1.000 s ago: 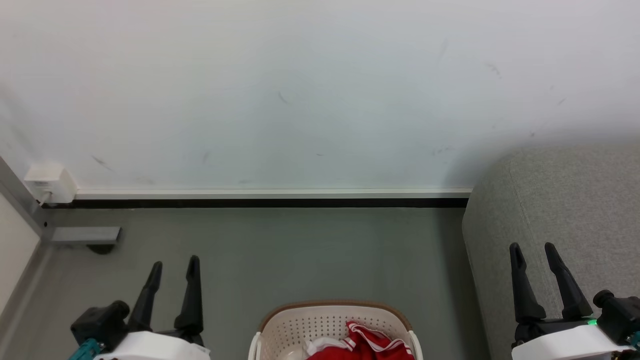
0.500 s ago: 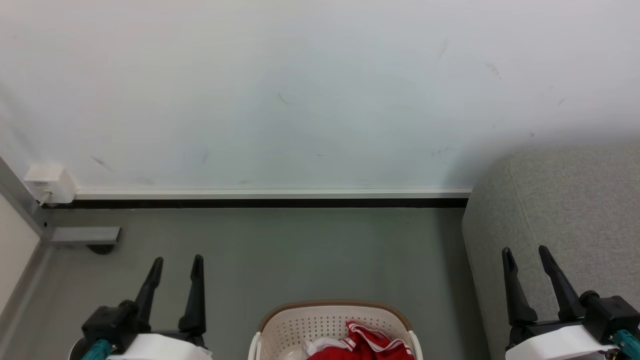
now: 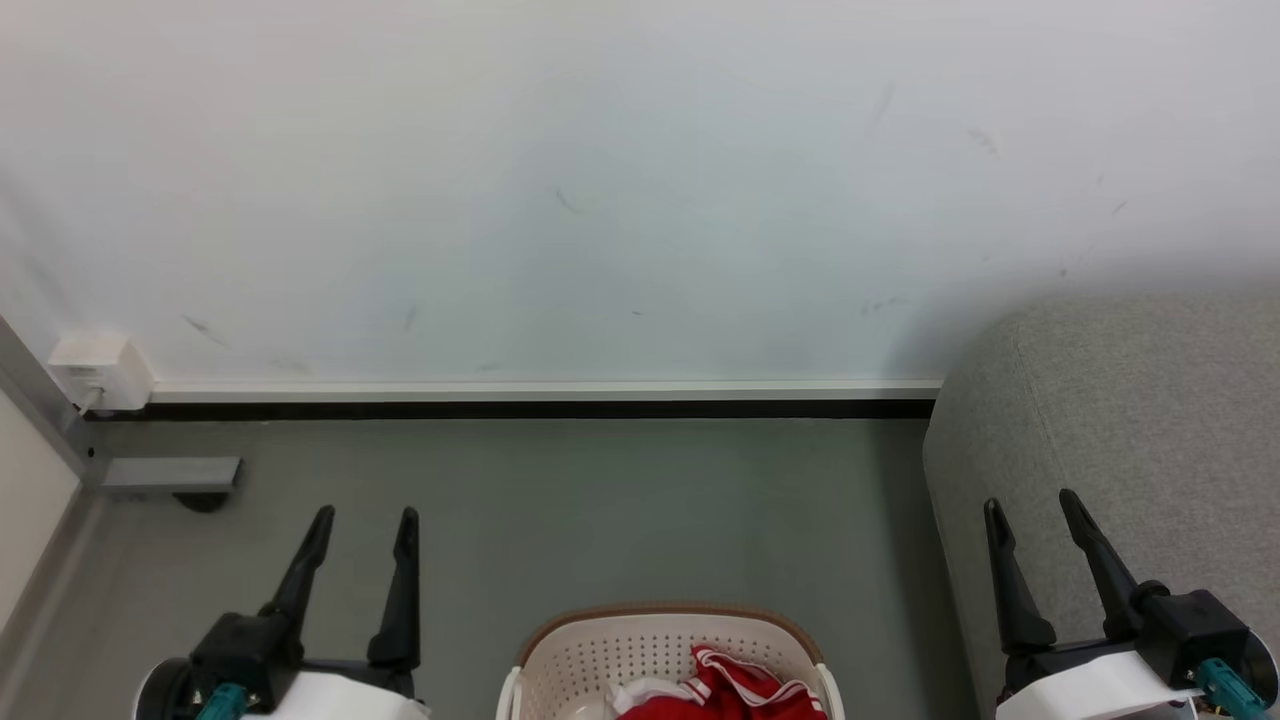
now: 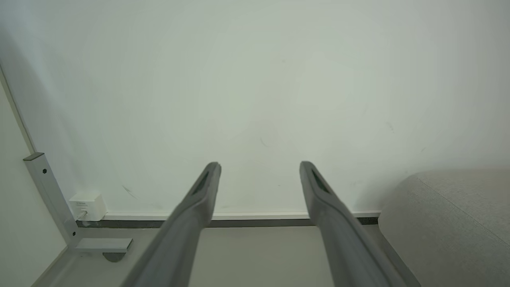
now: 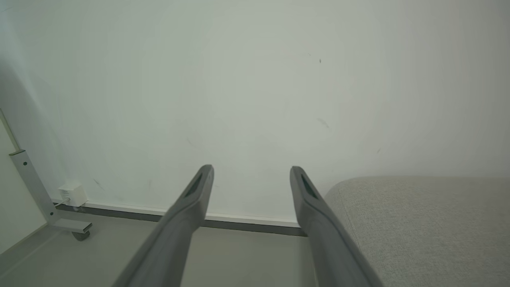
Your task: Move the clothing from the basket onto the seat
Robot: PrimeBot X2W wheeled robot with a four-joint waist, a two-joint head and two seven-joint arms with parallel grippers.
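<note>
Both tools have shifted inward since the earlier frame: left tool (image 3: 366,515) rightward, right tool (image 3: 1030,500) leftward, each spread apart and empty. One basket (image 3: 665,610) on the floor (image 3: 600,500) holds the red clothing (image 3: 740,690), one heap, garments uncountable. One seat (image 3: 1120,400) stands to its right.

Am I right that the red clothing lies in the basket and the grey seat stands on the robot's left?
Not quite: the head view shows the seat on the robot's right. The red clothing does lie in the basket.
</note>
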